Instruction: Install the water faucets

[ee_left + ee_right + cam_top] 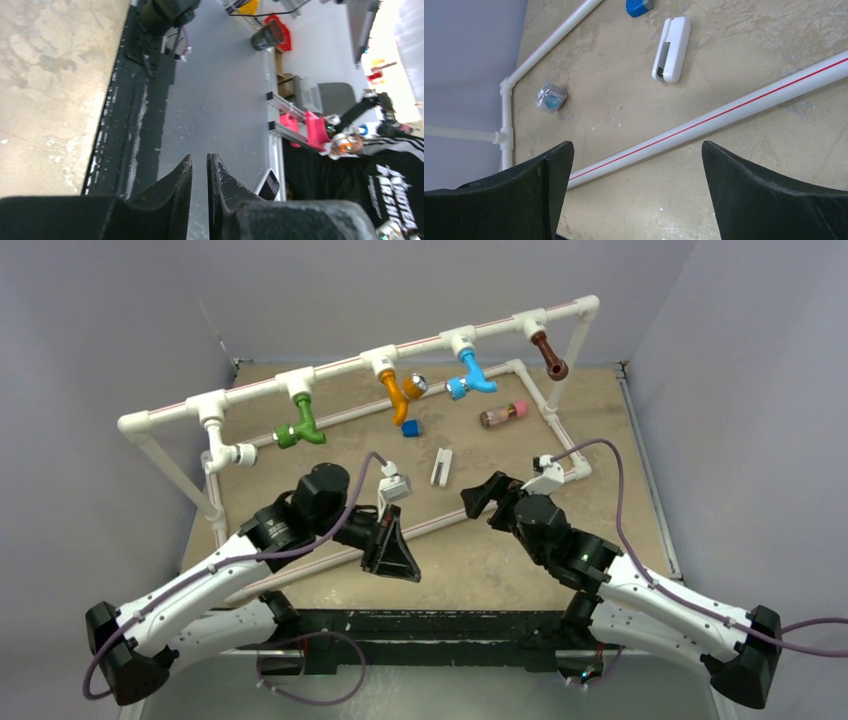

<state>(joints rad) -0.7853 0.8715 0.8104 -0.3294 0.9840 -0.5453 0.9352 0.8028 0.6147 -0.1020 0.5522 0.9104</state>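
Observation:
Four faucets hang from tee joints on the raised white pipe rail (340,365): green (300,426), orange (397,396), blue (472,375) and brown (549,355). My left gripper (393,552) is high over the table's near part, pointing toward the front edge. In the left wrist view (200,162) its jaws stand almost together with nothing between them. My right gripper (485,495) is open and empty well above the table, near the low front pipe (724,112); its jaws stand wide apart in the right wrist view (638,150). No faucet is in either gripper.
A white clip (440,466) (671,49), a small blue piece (411,427) (639,6), a clear cylinder with a pink end (503,415) and a silvery crumpled lump (551,96) lie on the tan board. A white elbow fitting (228,452) hangs at the rail's left.

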